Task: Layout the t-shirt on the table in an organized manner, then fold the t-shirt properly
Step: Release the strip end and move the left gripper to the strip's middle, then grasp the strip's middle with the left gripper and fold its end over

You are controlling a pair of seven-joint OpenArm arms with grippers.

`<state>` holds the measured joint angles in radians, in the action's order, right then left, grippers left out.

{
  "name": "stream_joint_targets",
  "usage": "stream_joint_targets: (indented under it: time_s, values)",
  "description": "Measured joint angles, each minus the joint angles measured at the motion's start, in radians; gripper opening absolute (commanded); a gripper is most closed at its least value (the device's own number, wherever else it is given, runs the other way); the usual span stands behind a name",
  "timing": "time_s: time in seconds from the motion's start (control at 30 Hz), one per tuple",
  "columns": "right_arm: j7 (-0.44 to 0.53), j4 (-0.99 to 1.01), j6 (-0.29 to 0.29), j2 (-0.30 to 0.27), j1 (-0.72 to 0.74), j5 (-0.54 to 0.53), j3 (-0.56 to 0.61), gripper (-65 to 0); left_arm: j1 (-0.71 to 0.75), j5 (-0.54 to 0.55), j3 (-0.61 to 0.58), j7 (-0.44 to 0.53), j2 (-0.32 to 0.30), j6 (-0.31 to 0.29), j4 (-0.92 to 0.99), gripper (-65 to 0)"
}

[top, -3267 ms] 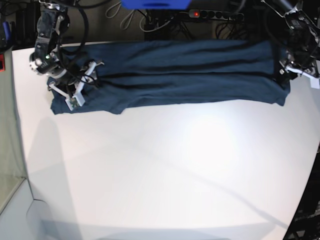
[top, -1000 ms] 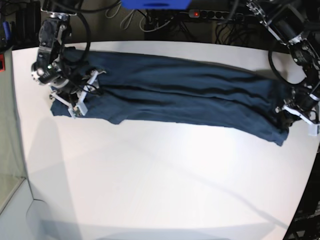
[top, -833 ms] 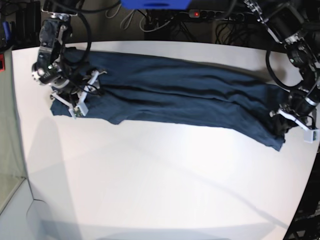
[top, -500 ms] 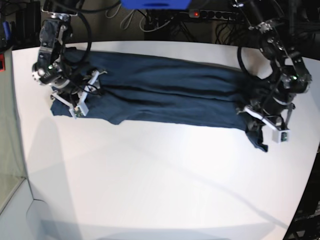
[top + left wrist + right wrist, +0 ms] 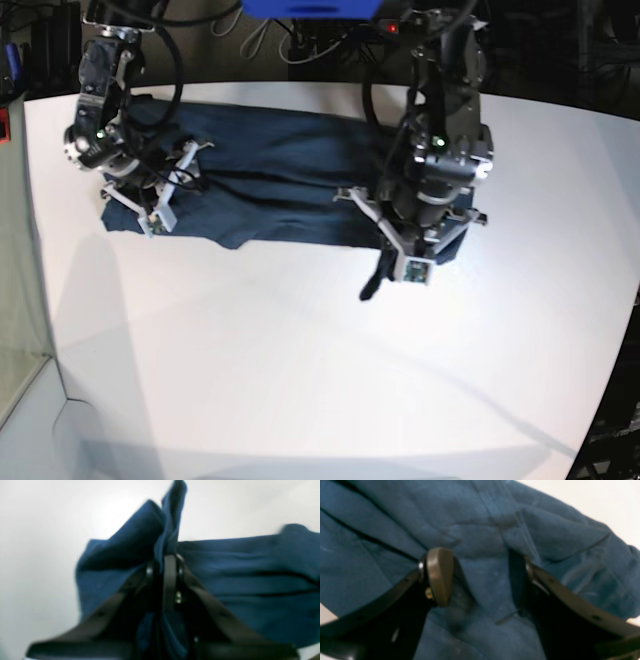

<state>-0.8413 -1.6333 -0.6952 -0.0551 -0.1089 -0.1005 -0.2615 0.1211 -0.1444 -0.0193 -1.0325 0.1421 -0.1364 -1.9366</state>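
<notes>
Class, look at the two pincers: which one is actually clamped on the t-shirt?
The left pincer, shut on a bunched end of the t-shirt; the right pincer stands open over flat cloth.

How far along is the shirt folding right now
Done: the t-shirt lies on the table as a long narrow band. In hand: the left gripper is shut on one end, lifted and carried over the band; the open right gripper rests over the other end. Left: laying that end down and squaring up.
</notes>
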Motion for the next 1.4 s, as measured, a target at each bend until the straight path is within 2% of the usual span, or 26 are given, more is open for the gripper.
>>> stream_joint_targets:
  time_s: [0.17,0.5,0.63,0.93,1.17,1.27,1.4]
  values:
    - [0.0,0.0,0.0,0.0,0.0,0.0,0.0,-28.7,0.016,-0.005,-0.102,0.007,0.006,0.03,0.005,-64.9]
    - [0.0,0.0,0.0,0.0,0.0,0.0,0.0,-28.7,0.031,-0.005,-0.107,0.004,0.005,0.032,0.114,-64.9]
    - [0.0,0.0,0.0,0.0,0.0,0.0,0.0,-28.7,0.033,-0.005,-0.107,0.072,0.005,0.033,0.115,-64.9]
    - [0.0,0.0,0.0,0.0,0.0,0.0,0.001,-28.7,-0.019,-0.004,-0.107,0.095,0.005,0.036,0.219,-64.9]
    - [0.0,0.0,0.0,0.0,0.0,0.0,0.001,-28.7,-0.03,0.003,-0.174,0.092,0.006,0.036,0.241,-64.9]
    - [-0.001,0.0,0.0,0.0,0.0,0.0,0.001,-28.7,-0.03,-0.005,-0.186,0.092,0.005,0.036,0.241,-60.9]
    - [-0.001,0.0,0.0,0.0,0.0,0.0,0.001,-28.7,-0.03,-0.002,-0.187,0.092,0.005,0.036,0.241,-50.4]
